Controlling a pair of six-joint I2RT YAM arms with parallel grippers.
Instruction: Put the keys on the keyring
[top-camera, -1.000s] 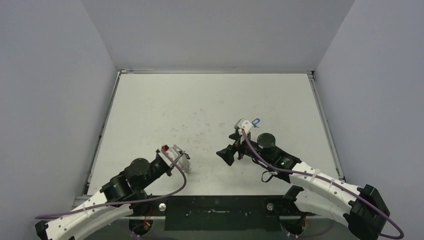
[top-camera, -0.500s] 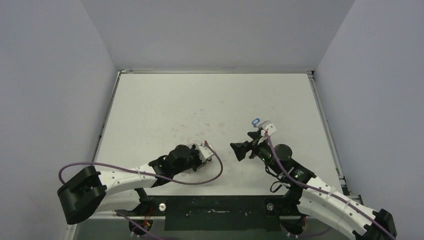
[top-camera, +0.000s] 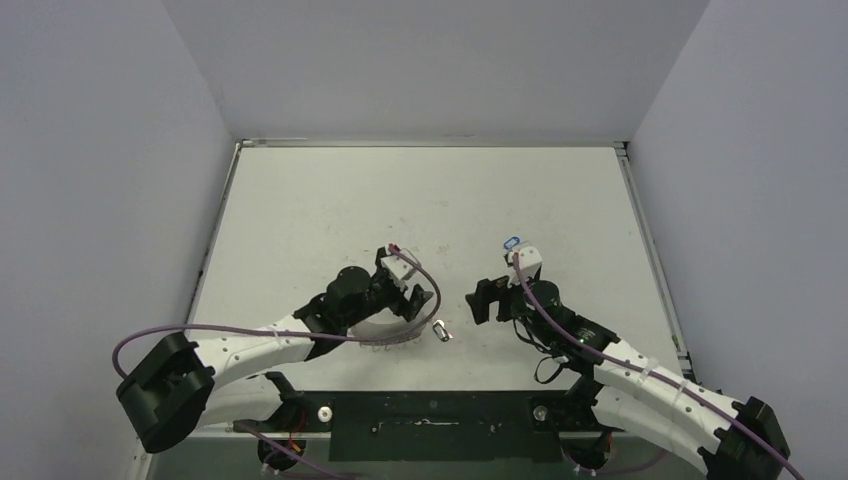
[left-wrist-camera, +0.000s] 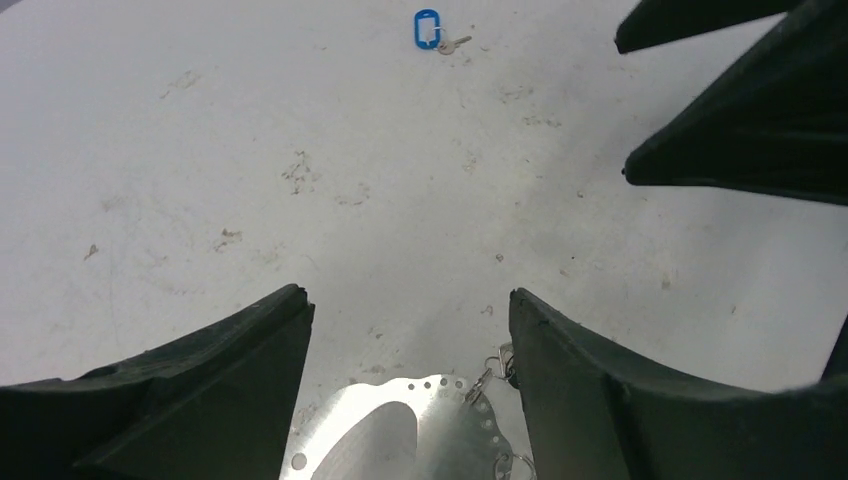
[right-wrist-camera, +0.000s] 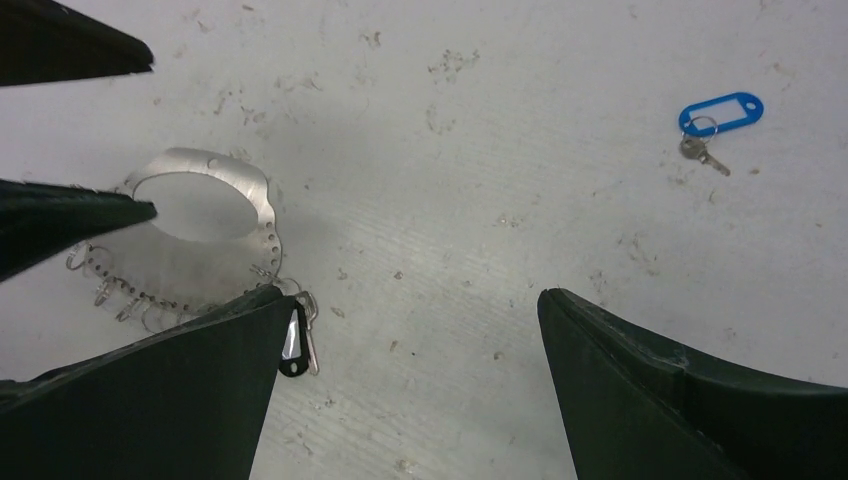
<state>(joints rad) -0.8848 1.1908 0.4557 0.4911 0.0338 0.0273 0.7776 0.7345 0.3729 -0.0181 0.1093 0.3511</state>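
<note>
**Blue key on its own, right arm closest**

The blue key (right-wrist-camera: 720, 112) lies flat on the table (top-camera: 320, 200), right of centre. Its tag runs roughly left to right, and its small metal blade sits just beside the tag. It is well apart from the keyring (right-wrist-camera: 200, 200), which rests flat, nearer and to the left. The dark key (right-wrist-camera: 293, 345) lies at the keyring's right rim and looks hooked onto one of the wire loops, though the link is too small to tell for sure.

The left gripper (left-wrist-camera: 408, 295) sits over the keyring with its fingers spread, the plate lying loose between them. The right gripper (right-wrist-camera: 415, 300) is spread wide with nothing in it. It stands between the two things, with the keyring to its left and the blue key just beyond it on the far side.

By my reckoning the right arm is the nearer one for the blue key, and its fingers should close across the tag's short width.
</note>
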